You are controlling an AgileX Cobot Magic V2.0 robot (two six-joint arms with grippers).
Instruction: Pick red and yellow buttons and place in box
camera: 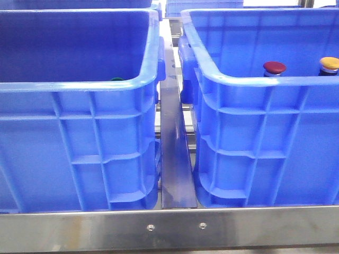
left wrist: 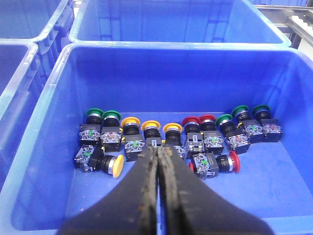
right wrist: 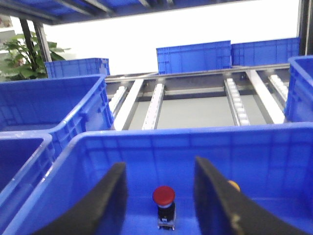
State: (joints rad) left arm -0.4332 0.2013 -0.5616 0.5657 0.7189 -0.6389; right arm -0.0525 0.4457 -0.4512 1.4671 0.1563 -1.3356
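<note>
Right wrist view, we note right claw (right wrist: 161,196) spread, red button (right wrist: 164,199) upright between its fingers in the box (right wrist: 205,142), yellow button (right wrist: 234,185) just beyond one finger, left claw (left wrist: 159,152) pressed together, empty.

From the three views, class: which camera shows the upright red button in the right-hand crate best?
The right wrist view: the red button stands whole between the open right gripper fingers. The front view shows only its cap above the crate rim. The left wrist view shows another crate.

My box (camera: 254,121) is bright blue; the buttons in it are dark red (camera: 274,67) and yellow-orange (camera: 329,64).
</note>
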